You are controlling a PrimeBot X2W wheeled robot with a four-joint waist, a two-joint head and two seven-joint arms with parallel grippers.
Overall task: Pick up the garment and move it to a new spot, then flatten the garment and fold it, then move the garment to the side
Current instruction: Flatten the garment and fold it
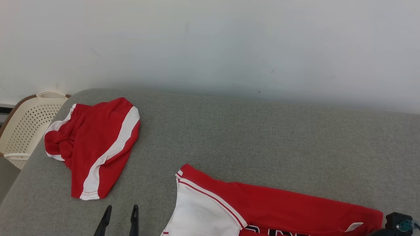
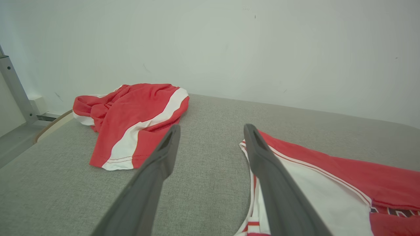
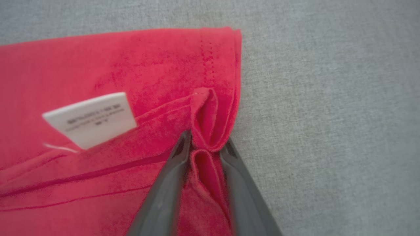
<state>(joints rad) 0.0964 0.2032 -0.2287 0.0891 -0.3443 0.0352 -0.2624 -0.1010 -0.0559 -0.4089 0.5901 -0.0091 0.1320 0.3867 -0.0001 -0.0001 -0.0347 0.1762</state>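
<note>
The garment (image 1: 279, 203) is a red jersey with a white panel and striped trim, lying flat at the front right of the grey padded surface (image 1: 262, 131). Its red hem corner (image 3: 131, 65) carries a white label (image 3: 90, 119). My right gripper (image 3: 206, 144) is shut on a raised fold of red fabric at that corner, pinched between both fingers. Its dark wrist (image 1: 398, 224) shows at the lower right edge. My left gripper (image 1: 119, 209) stands open above bare surface, just left of the jersey's white side (image 2: 328, 196), with nothing between its fingers (image 2: 164, 154).
A second piece, red shorts with a white stripe (image 1: 95, 144), lies crumpled at the back left. A cream perforated basket (image 1: 29, 124) stands beyond the left edge. A pale wall closes off the far side. A metal post (image 2: 13, 88) rises at the far left.
</note>
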